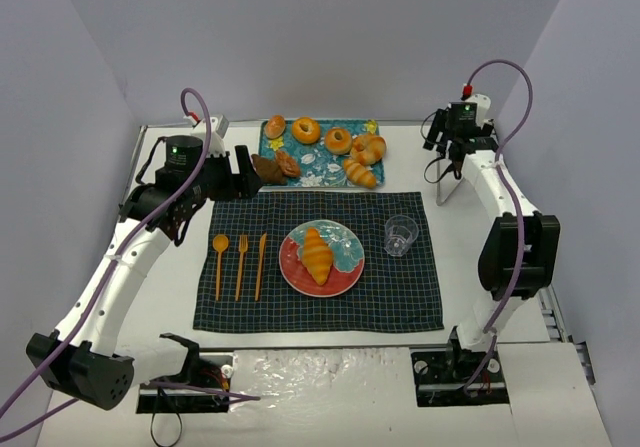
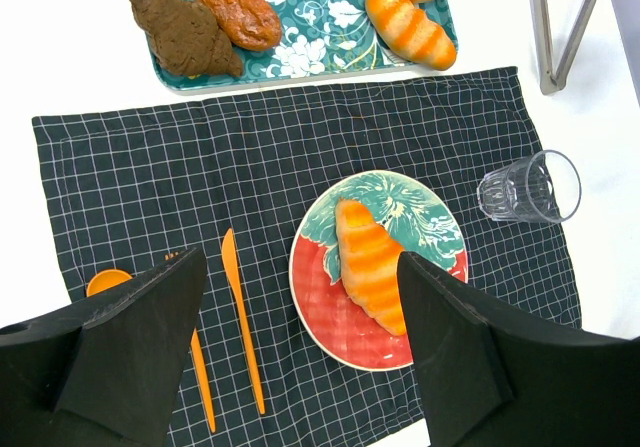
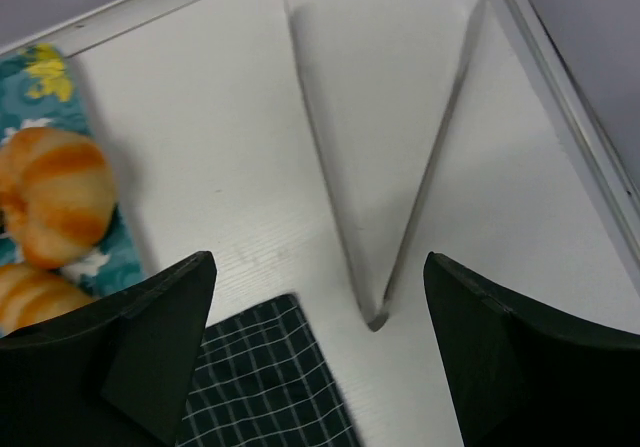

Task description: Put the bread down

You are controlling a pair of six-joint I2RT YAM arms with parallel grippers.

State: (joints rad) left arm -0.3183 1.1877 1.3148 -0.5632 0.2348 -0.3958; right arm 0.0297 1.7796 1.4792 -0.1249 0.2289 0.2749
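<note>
Bread: I see the bread [image 1: 318, 255], a golden-orange ridged croissant, lying on the plate [image 1: 343, 280]. It runs across the plate's middle, one tapered end towards the tray and the other towards the arm bases.
Plate: it is red and teal with a leaf pattern, and it sits on the dark checked mat [image 1: 400, 297], between the cutlery and the glass.
Left tool [image 1: 245, 167]: my wrist view shows its two black fingers [image 2: 130, 357] well apart and gripping nothing. It hangs above the far left edge of the mat, beside the tray's left end, and looks down on the knife and the plate.
Right tool [image 3: 318, 262]: its fingers are spread wide. It is up over the bare desk [image 1: 410, 157] at the far right, above the tongs and not touching them.
Tongs [image 3: 376, 317]: they are metal and lie flat on the desk just off the mat's far right corner, their arms splayed in a V.
Cutlery: an orange spoon [image 1: 220, 262], fork [image 1: 241, 265] and knife [image 1: 261, 265] lie side by side on the left of the mat, clear of the plate.
Glass [image 1: 401, 234]: it is clear and upright on the mat, right of the plate, near it but apart.
Tray [image 1: 322, 170]: it is teal and lies along the mat's far edge. It holds two ring doughnuts [image 1: 305, 129], a paler croissant [image 1: 360, 173], a striped bun [image 1: 368, 148] and two brown pastries [image 1: 268, 169].
</note>
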